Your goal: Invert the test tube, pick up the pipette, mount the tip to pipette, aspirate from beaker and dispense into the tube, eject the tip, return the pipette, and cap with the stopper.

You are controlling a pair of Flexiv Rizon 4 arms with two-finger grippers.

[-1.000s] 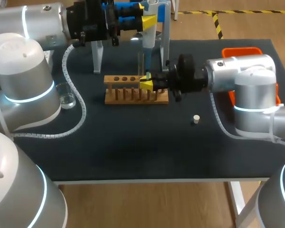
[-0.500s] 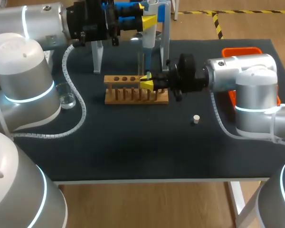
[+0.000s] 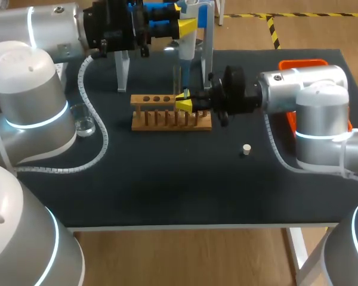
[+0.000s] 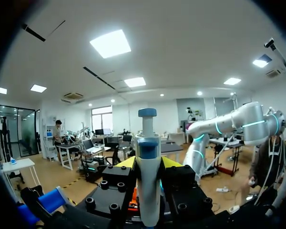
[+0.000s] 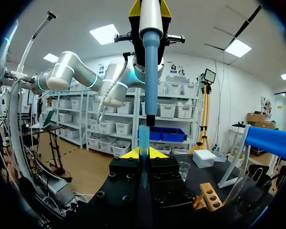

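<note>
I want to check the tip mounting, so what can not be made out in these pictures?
- Whether the pipette has entered the tip: the right wrist view gives no depth, and in the head view the spot is too small.
- Liquid in the beaker: too small in the head and right wrist views.
- Any tube in the rack: head view, too faint.
- Rack and beaker: left wrist view, out of frame.

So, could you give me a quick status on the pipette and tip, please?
Left gripper shut on pipette. Right gripper shut on blue tip, upright. Pipette nose just above tip, not quite lined up. Nothing between them.
</note>
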